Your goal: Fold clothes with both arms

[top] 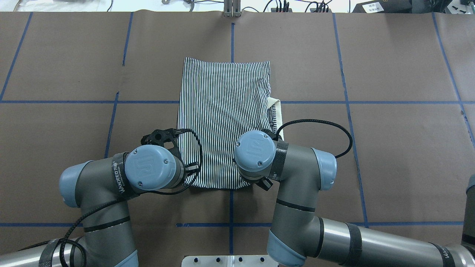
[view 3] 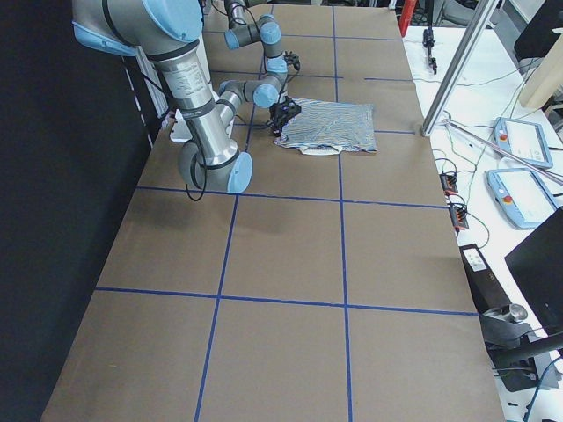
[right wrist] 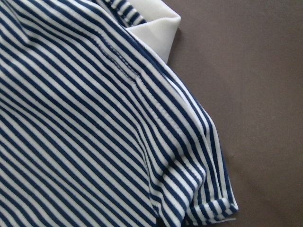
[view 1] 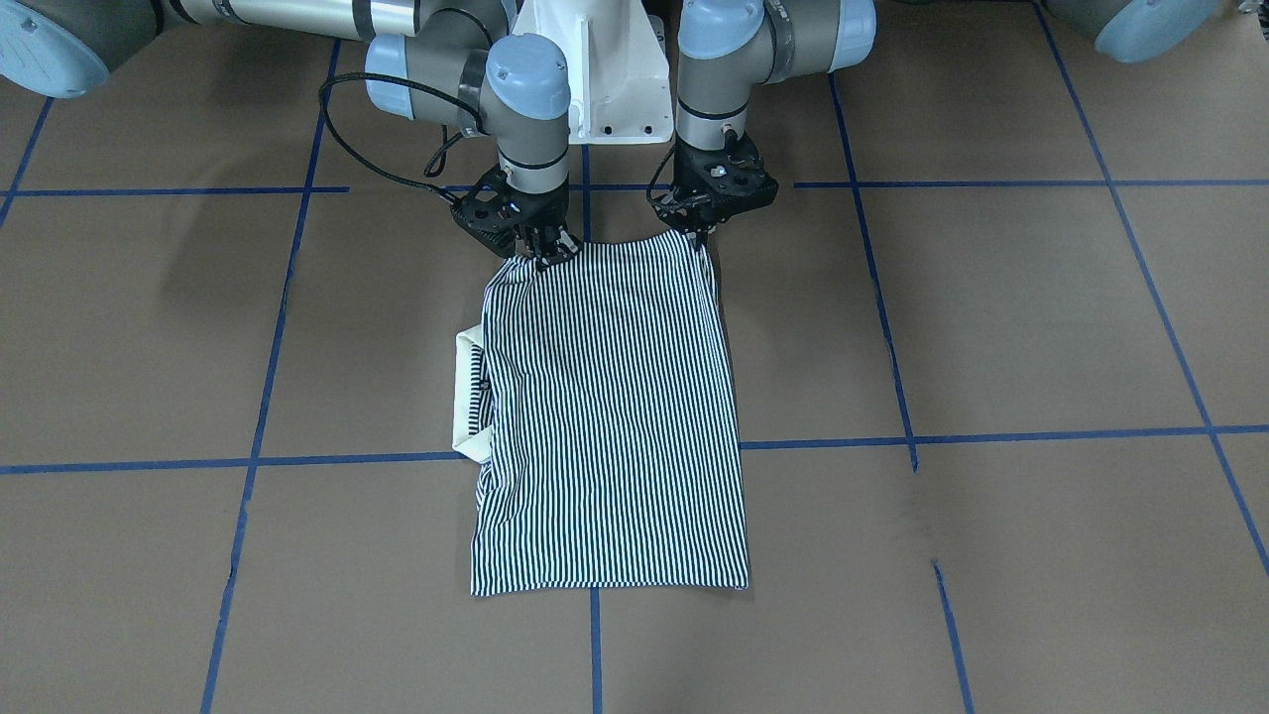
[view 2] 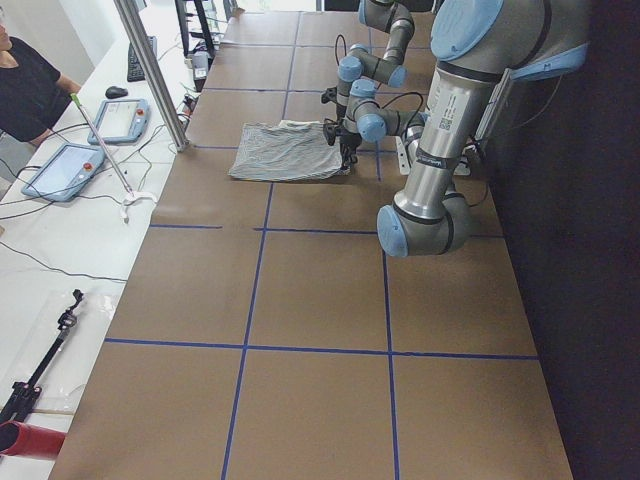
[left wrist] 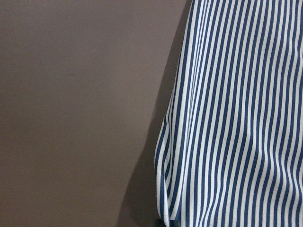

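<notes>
Located mid-table: polo shirt (view 1: 610, 416), folded to a long panel, cream collar (view 1: 466, 397) protruding at one side. Advised for the fold: lift both robot-side corners level and together, carry across toward the far edge, keep the held edge taut. Left gripper (view 1: 699, 236): fingers pinched together on one corner. Right gripper (view 1: 543, 253): likewise closed on the other corner

One polo shirt (view 1: 610, 416), two arms (top: 111, 178) (top: 297, 174)
</notes>
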You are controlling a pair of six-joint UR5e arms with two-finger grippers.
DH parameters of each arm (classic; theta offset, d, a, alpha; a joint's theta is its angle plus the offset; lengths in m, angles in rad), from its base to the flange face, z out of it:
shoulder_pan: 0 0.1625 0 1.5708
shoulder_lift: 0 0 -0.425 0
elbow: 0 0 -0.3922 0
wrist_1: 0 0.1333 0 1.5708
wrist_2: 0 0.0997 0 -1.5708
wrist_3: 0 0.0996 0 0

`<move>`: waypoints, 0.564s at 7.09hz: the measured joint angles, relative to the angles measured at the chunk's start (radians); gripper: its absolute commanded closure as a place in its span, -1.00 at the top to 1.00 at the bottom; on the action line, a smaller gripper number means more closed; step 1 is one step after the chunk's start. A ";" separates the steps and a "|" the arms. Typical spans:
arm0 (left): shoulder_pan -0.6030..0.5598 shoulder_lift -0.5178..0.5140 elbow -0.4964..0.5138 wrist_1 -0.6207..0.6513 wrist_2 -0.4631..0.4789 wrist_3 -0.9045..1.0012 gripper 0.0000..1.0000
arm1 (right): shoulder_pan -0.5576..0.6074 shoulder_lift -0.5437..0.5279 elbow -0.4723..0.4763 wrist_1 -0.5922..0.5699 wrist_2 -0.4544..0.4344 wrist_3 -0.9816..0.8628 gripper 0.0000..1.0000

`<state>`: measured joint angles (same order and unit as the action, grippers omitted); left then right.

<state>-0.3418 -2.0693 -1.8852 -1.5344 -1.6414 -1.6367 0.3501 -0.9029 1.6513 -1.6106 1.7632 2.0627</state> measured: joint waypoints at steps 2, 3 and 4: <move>0.000 0.000 -0.003 0.000 -0.001 0.001 -1.00 | 0.010 0.000 0.008 0.000 0.006 -0.002 -1.00; 0.004 0.002 -0.014 0.000 -0.003 0.002 -1.00 | 0.011 -0.008 0.033 -0.005 0.016 -0.002 -1.00; 0.030 0.006 -0.044 0.003 -0.003 0.001 -1.00 | 0.010 -0.029 0.083 -0.008 0.035 -0.002 -1.00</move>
<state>-0.3122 -2.0634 -1.9290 -1.5317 -1.6442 -1.6361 0.3599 -0.9315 1.7344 -1.6191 1.7986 2.0609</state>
